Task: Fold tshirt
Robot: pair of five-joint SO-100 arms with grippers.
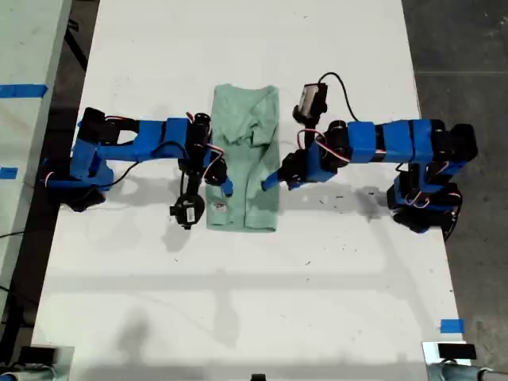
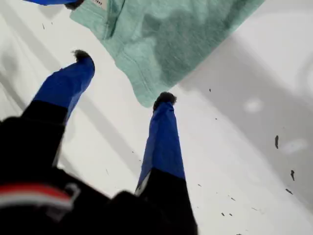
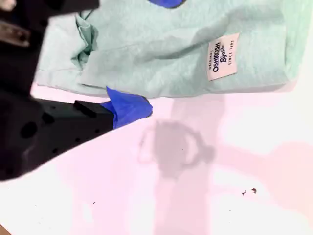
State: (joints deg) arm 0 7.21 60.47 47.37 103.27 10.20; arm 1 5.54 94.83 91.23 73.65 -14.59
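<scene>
Blue fingers [image 2: 164, 142] of my first gripper [image 2: 124, 78] spread open beside the folded tshirt [image 1: 246, 159] on the tabletop [image 1: 254, 302]; my second gripper's [image 3: 128, 108] grip I cannot tell.

The exterior view is bright and evenly lit from overhead, the white bench [image 1: 254, 302] close to washed out, with soft grey shadows spreading beneath both arms and fainter blurred ones toward the bench's near edge. The tshirt [image 1: 246, 159] keeps its pale colour without glare. In the first wrist view the cloth is fairly sharp while the dark body of my first pincer [image 2: 122, 78] close to the lens is blurred; a broad soft shadow bands the bench. The second wrist view carries a pink cast over the bench, a fuzzy shadow at centre, and my second pincer [image 3: 128, 107] slightly out of focus
</scene>
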